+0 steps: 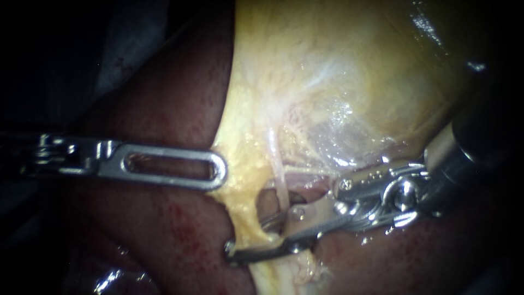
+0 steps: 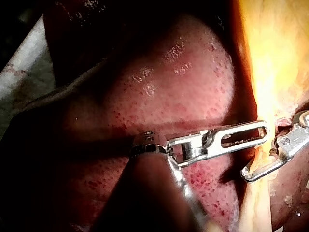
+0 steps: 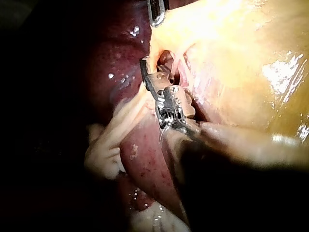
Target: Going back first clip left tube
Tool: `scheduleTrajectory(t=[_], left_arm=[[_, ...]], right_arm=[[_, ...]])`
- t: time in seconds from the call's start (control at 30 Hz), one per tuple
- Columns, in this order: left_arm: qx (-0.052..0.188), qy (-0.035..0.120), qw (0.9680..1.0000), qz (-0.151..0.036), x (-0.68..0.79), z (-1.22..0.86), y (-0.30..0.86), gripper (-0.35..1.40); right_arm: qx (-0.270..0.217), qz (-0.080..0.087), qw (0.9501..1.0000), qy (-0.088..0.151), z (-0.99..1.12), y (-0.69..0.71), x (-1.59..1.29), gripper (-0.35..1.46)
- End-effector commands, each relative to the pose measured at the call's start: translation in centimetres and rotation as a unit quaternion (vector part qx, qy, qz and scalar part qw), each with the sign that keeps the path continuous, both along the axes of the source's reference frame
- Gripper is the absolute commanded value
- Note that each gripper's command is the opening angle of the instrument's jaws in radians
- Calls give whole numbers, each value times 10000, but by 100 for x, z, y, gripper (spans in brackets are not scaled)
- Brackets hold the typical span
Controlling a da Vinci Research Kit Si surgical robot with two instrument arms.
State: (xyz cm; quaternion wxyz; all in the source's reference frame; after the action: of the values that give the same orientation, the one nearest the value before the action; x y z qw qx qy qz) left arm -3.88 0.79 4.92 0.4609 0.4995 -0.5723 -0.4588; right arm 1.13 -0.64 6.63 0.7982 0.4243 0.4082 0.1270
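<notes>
The right instrument [image 1: 246, 237] comes in over the gallbladder [image 1: 338, 71] and its end effector is spread wide around the left tube [image 1: 248, 216], a yellowish strand that runs down across the dark liver [image 1: 164, 229]. The long lower jaw lies beyond the left tube, its tip on the liver side, and the shorter upper jaw sits on the near side of it, with a clear gap between the two, so the strand passes through without being pinched. Just beside the left tube, on the right instrument's side, a thin pale tube [image 1: 279, 175] drops behind the upper jaw. On the far side of the left tube, the left instrument [image 1: 218, 169] has its slotted jaws pressed together on the edge of the yellow tissue [image 1: 240, 164] above the strand.
</notes>
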Motion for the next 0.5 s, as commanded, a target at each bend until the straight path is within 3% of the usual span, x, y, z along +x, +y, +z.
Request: scheduleTrajectory(t=[0.03, 0.43, 0.5], left_arm=[[0, -1, 10000, 2, 0, 0, 0, -35], [0, -1, 10000, 2, 0, 0, 0, -35], [0, -1, 10000, 2, 0, 0, 0, -35]], right_arm=[[0, 0, 10000, 0, 0, 0, 0, -35], [22, 9, 10000, -16, 0, -1, 0, -35], [22, 8, 10000, -16, 0, -1, 0, -23]])
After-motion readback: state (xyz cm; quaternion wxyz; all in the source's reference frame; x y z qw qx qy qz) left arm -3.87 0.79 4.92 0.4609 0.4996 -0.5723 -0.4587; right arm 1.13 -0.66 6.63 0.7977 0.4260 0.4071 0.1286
